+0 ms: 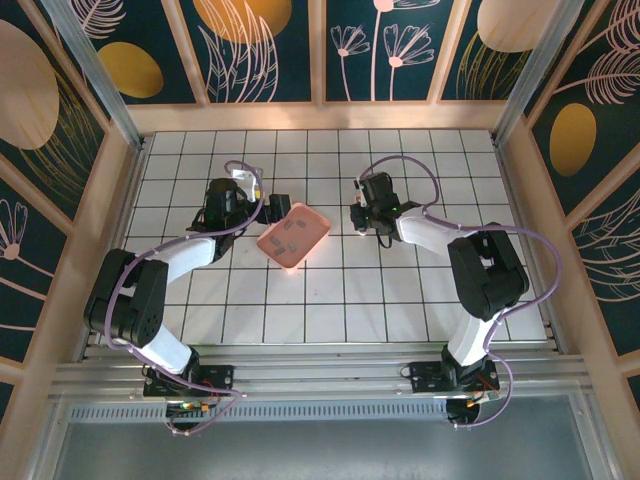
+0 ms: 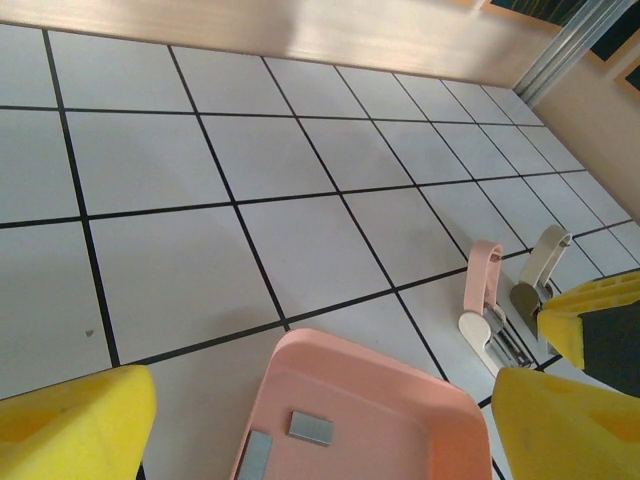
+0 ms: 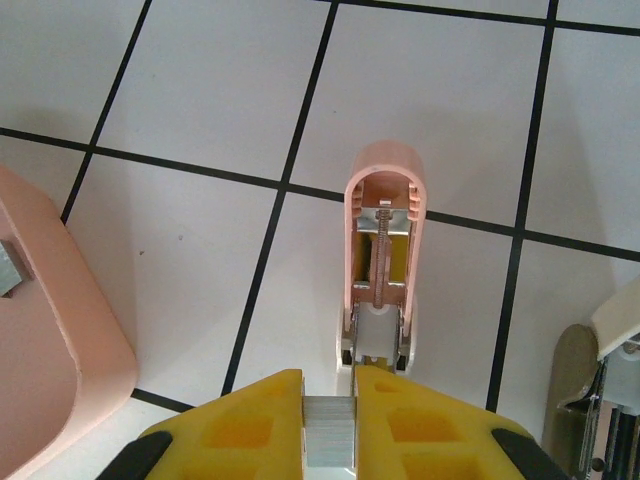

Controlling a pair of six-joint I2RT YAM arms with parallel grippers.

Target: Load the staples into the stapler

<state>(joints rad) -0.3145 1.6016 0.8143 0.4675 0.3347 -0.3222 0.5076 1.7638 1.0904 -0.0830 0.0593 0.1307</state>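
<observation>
Holding a staple strip (image 3: 330, 440), the right gripper (image 3: 330, 388) has its jaws clamped on the strip's two long sides. It sits above the open pink stapler (image 3: 380, 250) on the bench (image 3: 200, 90). More loose staples (image 2: 311, 428) lie in the pink tray (image 2: 440, 400). The left gripper (image 2: 320, 390) hangs over the tray with its jaws wide apart and nothing in them. The strip looks light, thin and smooth, so it may slip or snap. Holding its sides near the middle seems best.
</observation>
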